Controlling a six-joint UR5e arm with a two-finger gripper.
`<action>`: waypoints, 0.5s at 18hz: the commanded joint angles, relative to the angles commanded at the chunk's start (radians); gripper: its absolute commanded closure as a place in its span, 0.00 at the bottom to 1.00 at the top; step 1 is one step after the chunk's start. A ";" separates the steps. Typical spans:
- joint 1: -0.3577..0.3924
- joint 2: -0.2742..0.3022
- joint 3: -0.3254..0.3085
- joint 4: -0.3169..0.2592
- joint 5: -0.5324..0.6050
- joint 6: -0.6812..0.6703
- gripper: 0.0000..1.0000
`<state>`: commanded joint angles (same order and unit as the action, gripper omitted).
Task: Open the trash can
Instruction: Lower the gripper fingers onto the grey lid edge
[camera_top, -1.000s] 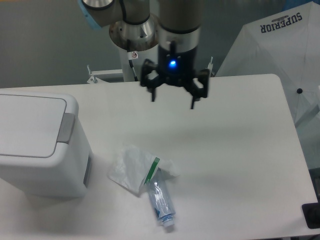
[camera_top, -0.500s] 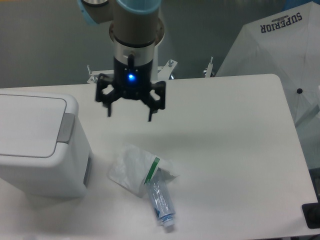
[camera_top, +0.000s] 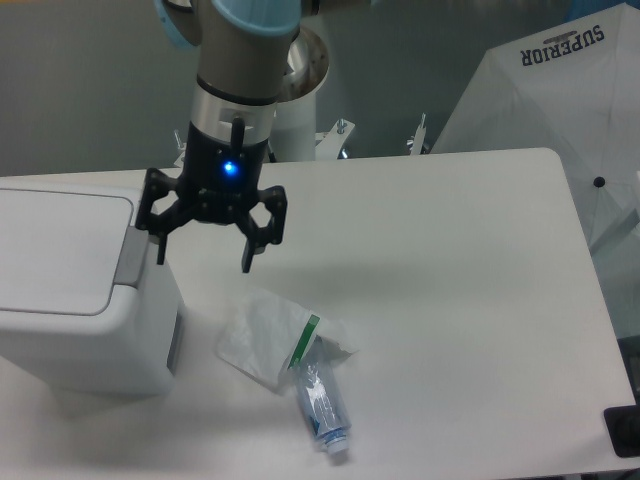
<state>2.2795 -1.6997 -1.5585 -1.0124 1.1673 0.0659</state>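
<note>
The trash can stands at the left side of the white table, lid flat and closed, grey push tab on the lid edge facing right; the gripper hangs just right of the can, near the tab, w/ fingers spread apart and nothing between them; one fingertip is close to the tab, contact cannot be told; a blue light is lit on the gripper body. Right of the can, in front, lies a thin plastic bag w/ green strip; a tube touches the bag's lower edge.
</note>
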 joint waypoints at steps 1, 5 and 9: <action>0.000 -0.003 -0.002 0.000 0.002 0.002 0.00; -0.003 -0.009 -0.005 0.006 0.003 0.009 0.00; -0.009 -0.008 -0.015 0.008 0.005 0.009 0.00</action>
<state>2.2703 -1.7073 -1.5738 -1.0048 1.1720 0.0752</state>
